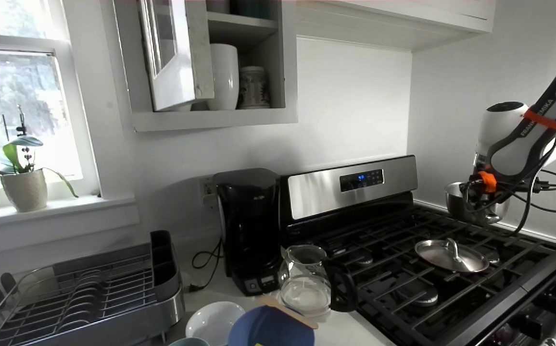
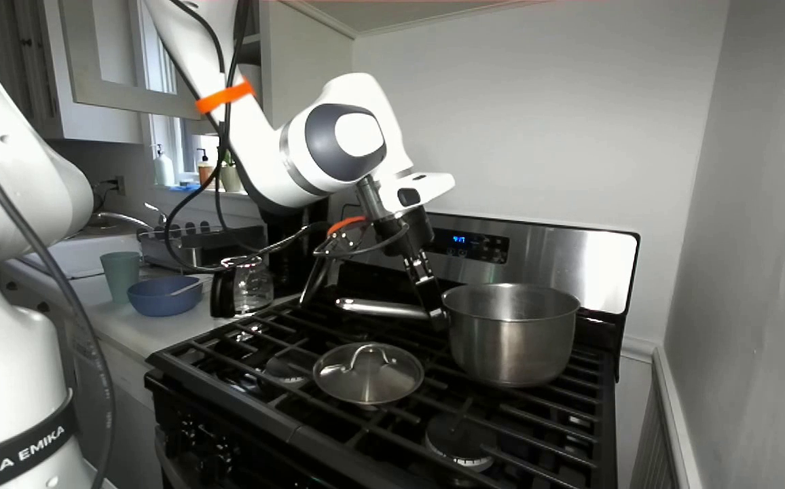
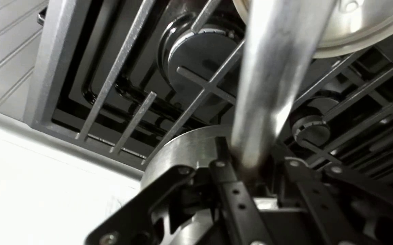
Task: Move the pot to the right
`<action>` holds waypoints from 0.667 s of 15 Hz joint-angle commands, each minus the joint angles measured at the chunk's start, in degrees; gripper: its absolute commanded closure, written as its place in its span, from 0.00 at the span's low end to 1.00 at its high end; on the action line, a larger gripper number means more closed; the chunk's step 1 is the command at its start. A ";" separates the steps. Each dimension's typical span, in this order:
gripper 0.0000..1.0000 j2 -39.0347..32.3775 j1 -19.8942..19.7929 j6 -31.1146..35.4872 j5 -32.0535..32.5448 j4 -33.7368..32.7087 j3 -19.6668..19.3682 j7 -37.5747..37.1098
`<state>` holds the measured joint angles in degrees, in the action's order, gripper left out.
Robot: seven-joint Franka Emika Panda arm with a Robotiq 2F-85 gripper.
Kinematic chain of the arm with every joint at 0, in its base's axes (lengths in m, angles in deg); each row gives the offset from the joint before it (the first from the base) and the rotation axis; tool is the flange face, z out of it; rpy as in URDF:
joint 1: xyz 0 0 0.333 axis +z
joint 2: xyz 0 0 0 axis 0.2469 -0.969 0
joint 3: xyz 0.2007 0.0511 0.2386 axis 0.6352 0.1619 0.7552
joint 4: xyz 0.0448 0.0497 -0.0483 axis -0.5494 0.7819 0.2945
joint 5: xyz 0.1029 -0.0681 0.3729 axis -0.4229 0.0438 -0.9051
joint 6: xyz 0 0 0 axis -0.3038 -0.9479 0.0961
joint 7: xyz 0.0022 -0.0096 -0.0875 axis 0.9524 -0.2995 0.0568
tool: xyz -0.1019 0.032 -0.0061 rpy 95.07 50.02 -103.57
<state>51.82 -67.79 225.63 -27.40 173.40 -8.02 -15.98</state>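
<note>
In an exterior view the hand (image 2: 437, 316) pinches the long handle (image 2: 382, 308) of the pot (image 2: 511, 339) just beside the pot's side. The pot is upright over the back of the stove (image 2: 229, 404), near the control panel (image 2: 470, 246); whether its base touches the stove I can't make out. The lid (image 2: 369, 377), lying apart from it, shows whole, as does the green cup (image 2: 121, 275) beside the blue bowl (image 2: 165, 297) on the table (image 2: 161, 329); the arm's thick lower part (image 2: 9, 353) appears in this view only.

In an exterior view where the black coffee maker (image 1: 249, 221) stands in plain sight, the hand covers part of the pot and the handle is hard to follow. A white bowl (image 1: 214, 322) shows here, near a wooden utensil (image 1: 290, 312) laid across the blue bowl.

The wrist view brings the handle close, gripped between two fingers (image 3: 224, 170), with a burner (image 3: 201, 63) below. Past the hand only a curved slice of the pot's side shows, and part of the lid at the top edge
</note>
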 commanded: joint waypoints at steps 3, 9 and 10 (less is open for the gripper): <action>0.93 -0.69 0.94 -4.82 -4.60 -1.00 -0.41 -0.18; 0.93 -1.06 1.47 -6.73 -9.98 0.00 -0.90 3.05; 0.93 -1.12 1.57 -6.53 -11.00 0.26 -1.05 4.26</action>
<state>48.98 -67.20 219.59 -35.16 173.45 -8.17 -14.67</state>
